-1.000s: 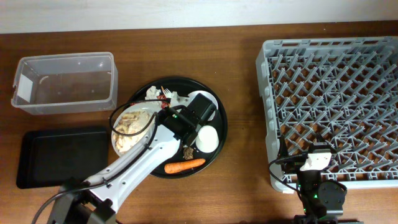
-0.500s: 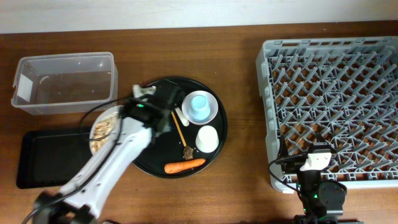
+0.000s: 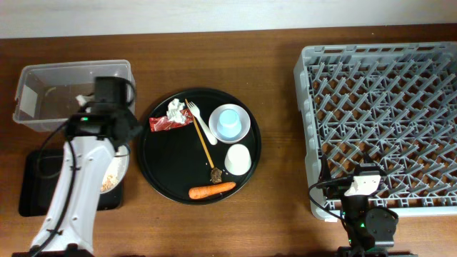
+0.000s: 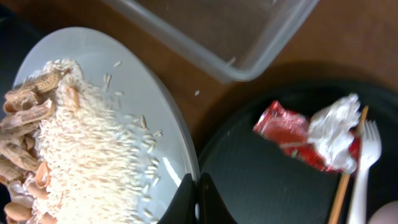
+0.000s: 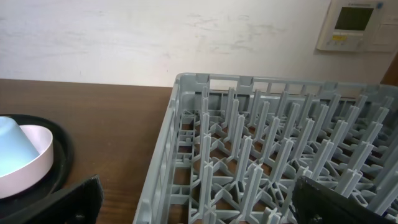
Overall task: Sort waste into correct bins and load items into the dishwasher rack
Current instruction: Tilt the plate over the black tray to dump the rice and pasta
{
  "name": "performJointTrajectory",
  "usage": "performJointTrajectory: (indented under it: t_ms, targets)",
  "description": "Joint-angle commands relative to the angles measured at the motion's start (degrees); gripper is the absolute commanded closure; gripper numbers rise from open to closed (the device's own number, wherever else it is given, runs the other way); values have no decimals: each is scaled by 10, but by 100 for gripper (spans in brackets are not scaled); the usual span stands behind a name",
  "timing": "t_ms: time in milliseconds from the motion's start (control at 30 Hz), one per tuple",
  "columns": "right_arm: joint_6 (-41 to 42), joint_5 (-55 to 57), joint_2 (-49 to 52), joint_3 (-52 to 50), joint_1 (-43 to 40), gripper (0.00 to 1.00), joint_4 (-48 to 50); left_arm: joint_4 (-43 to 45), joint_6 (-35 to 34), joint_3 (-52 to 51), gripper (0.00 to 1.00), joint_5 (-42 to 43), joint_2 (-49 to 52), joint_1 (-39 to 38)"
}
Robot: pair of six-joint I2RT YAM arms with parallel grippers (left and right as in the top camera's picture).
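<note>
My left gripper (image 4: 198,200) is shut on the right rim of the pale grey plate (image 4: 146,106), which carries white rice (image 4: 93,155) and beige strips (image 4: 25,109). In the overhead view the plate (image 3: 116,171) sits under my left arm, over the right end of the shallow black tray (image 3: 57,178), just below the clear tub (image 3: 71,96). The red wrapper (image 3: 166,124), tissue (image 3: 176,108), white fork (image 3: 203,123), carrot (image 3: 212,190) and brown lump (image 3: 216,173) lie on the round black tray (image 3: 161,160). My right gripper (image 5: 205,208) stands open at the near-left corner of the grey rack (image 3: 385,121).
On the round tray a light blue cup (image 3: 228,121) sits in the white bowl (image 3: 243,131), with a white cup (image 3: 238,158) below it and a thin wooden stick (image 3: 203,146) beside the fork. Bare wood separates the round tray from the rack.
My left arm has carried the plate leftward off the round black tray to a spot over the black rectangular tray. The right arm has stayed still.
</note>
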Motion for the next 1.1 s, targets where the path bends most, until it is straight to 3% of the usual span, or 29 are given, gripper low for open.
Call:
performJointTrajectory:
  t_ms: [0, 667, 1067]
  targets:
    - [0, 3, -4, -3, -4, 1, -3, 20, 42, -2, 99, 97, -8, 61]
    - [0, 3, -4, -3, -4, 1, -3, 80, 86, -56, 99, 340, -8, 282]
    - [0, 3, -4, -3, -4, 1, -3, 80, 99, -55, 99, 480, -8, 336]
